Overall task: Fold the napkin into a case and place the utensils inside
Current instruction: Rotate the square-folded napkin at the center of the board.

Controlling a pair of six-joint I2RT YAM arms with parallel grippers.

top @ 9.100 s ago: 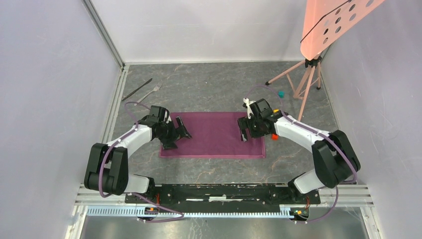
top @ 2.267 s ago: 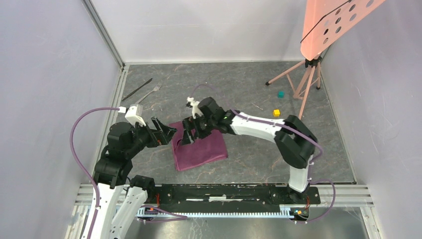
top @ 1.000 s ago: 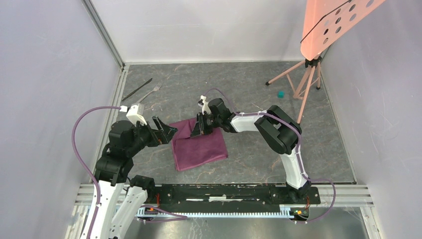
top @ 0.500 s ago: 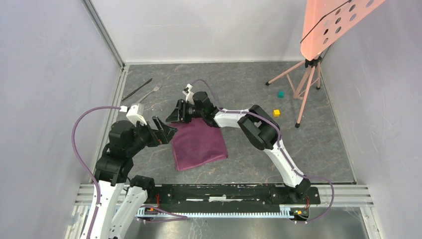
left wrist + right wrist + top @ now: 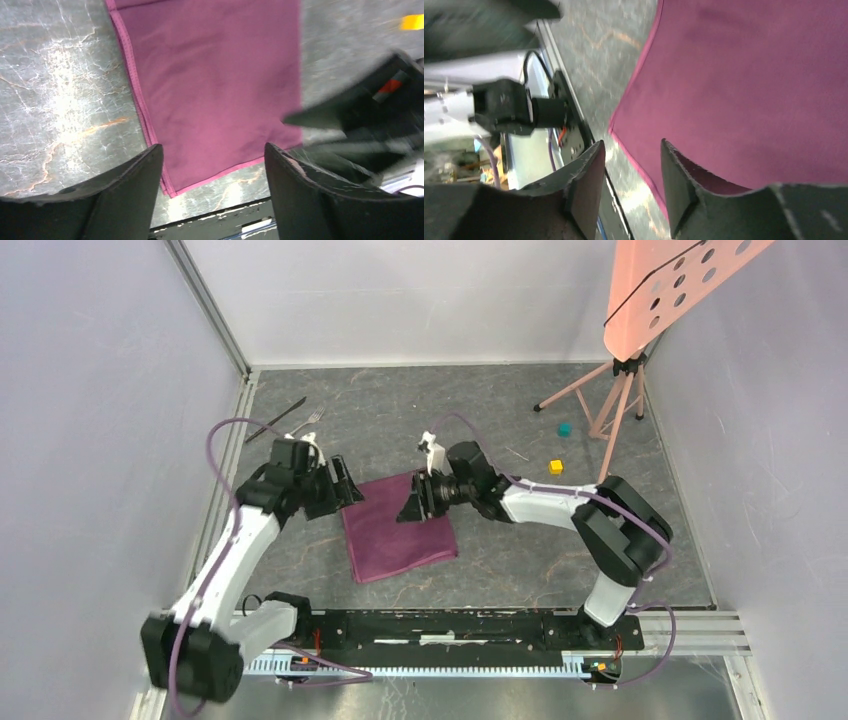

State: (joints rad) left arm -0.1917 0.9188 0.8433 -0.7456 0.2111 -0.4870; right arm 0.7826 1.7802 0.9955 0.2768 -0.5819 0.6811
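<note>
**Plum cloth flat on the marbled desk, both grippers spread above it**

We see the napkin lying flat on the grey, veined desk as a skewed, nearly square sheet of thin plum fabric. It is plain and matte, and the left wrist view shows a narrow stitched hem along its edge. It sits left of centre, between the two arms.

The left gripper hangs at the cloth's far left corner. Its two dark, blunt, wedge-shaped fingers stand wide apart with nothing between them, and only cloth and stone show through the gap.

The right gripper is over the middle of the napkin. Its black fingers are parted with a clear gap and grip nothing. Their tips do not touch the fabric.

The utensils lie well apart from the cloth near the far left corner of the desk. They are a slim silver fork and, just beside it, a thin dark straight knife.

On the right side sit a small yellow cube and a teal cube, close to a salmon-pink tripod that carries a perforated panel
</note>
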